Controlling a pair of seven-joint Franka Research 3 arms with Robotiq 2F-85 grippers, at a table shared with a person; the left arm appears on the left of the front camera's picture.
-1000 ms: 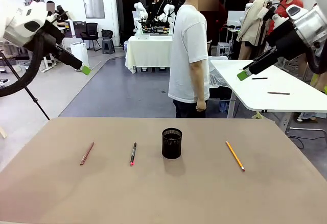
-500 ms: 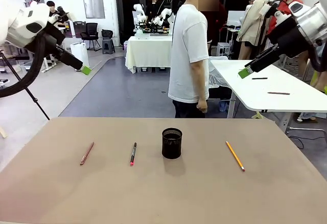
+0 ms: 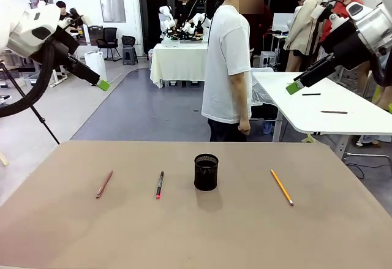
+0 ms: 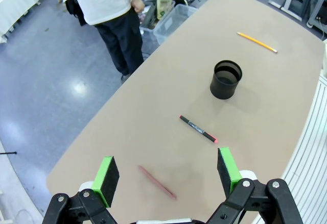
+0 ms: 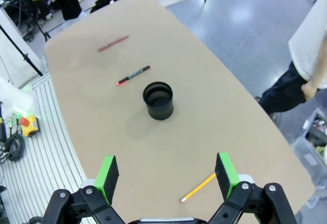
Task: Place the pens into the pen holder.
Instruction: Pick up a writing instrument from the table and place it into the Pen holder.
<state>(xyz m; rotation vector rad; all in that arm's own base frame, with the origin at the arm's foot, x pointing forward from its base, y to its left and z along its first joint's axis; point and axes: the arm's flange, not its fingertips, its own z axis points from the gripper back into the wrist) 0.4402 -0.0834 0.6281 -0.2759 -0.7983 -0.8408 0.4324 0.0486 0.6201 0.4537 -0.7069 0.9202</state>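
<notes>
Seen from the front, the black pen (image 3: 159, 184) lies at 9 o'clock of the one upright pen holder (image 3: 206, 172), running 12-to-6 with its pink tip at 6. The pinkish-red pen (image 3: 104, 184), farther out at 9, runs 1-to-7, and the orange pencil (image 3: 282, 187) at 3 runs 11-to-5 (three in all, flat on the table (image 3: 343, 232), outside the holder). The left gripper (image 4: 167, 169) and right gripper (image 5: 167, 170) hang high above, fingers spread wide.
</notes>
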